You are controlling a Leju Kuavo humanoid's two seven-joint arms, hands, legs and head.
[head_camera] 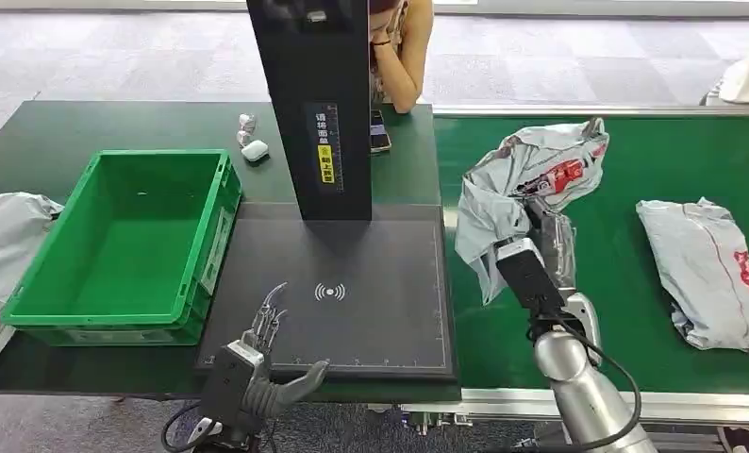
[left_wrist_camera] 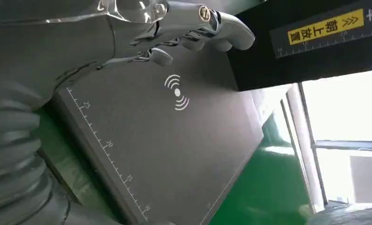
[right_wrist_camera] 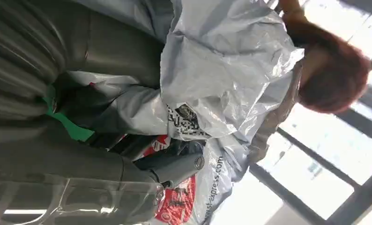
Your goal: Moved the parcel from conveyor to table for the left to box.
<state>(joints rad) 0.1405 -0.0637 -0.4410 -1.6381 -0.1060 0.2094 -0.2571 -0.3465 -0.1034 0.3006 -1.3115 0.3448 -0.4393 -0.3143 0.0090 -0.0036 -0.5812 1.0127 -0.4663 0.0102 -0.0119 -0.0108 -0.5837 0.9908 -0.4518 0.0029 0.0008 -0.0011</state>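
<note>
- The green crate sits on the dark table, to the left of the left hand and a little ahead of it, ready to receive the boxed item.
- The left hand waits at the near edge of the grey scanning pad, fingers spread apart and holding nothing. Judgement: keep it low and off to this side, so the middle of the pad is free.
- The black scanner column stands at the far side of the pad, ahead of the left hand. Judgement: bring the load in below and in front of it, not against it.
- The right hand grips the parcel, a crumpled grey plastic bag with red print. The parcel hangs lifted over the green conveyor, its slack film draping below the hand.
- In the right wrist view the parcel is bunched around the fingers, its printed code label facing the camera.
- Judgement: carry it leftward to the pad, high enough for the hanging film to clear the conveyor's edge, and set it down flat near the pad's wave mark.
- A second bag lies flat on the conveyor, to the right of the right hand and apart from it.
</note>
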